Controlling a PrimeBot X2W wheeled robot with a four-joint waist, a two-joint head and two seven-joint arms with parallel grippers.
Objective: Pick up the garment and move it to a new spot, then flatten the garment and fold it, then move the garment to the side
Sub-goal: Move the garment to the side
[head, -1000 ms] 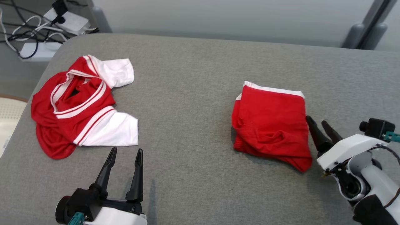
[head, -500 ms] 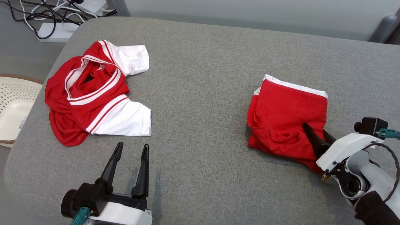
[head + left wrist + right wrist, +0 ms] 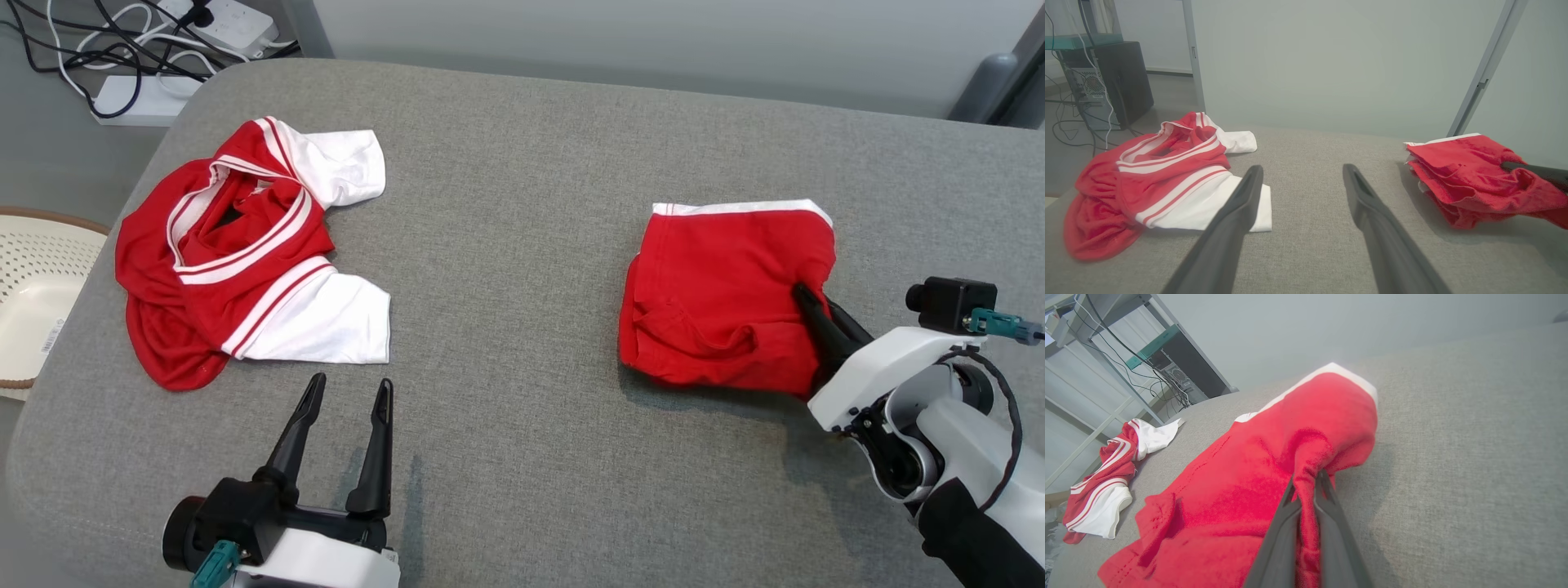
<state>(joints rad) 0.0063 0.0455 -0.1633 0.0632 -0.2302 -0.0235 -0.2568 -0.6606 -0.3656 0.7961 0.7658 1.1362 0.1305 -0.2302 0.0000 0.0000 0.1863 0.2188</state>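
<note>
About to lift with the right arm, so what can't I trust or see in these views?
Layers pinched by the right gripper: right wrist view, fabric of the folded red garment bunches over the fingertips.
Garment's near right corner: head view, behind the gripper.
The white basket: head view, cut by the left edge.

At lower left, the left tool (image 3: 351,380) is showing two long, tapered black fingers on a black base with a teal connector (image 3: 214,563). At lower right, the right tool (image 3: 804,291) is carrying a white shell (image 3: 878,367), a black camera block (image 3: 951,302) and a looping black cable (image 3: 1009,408).
</note>
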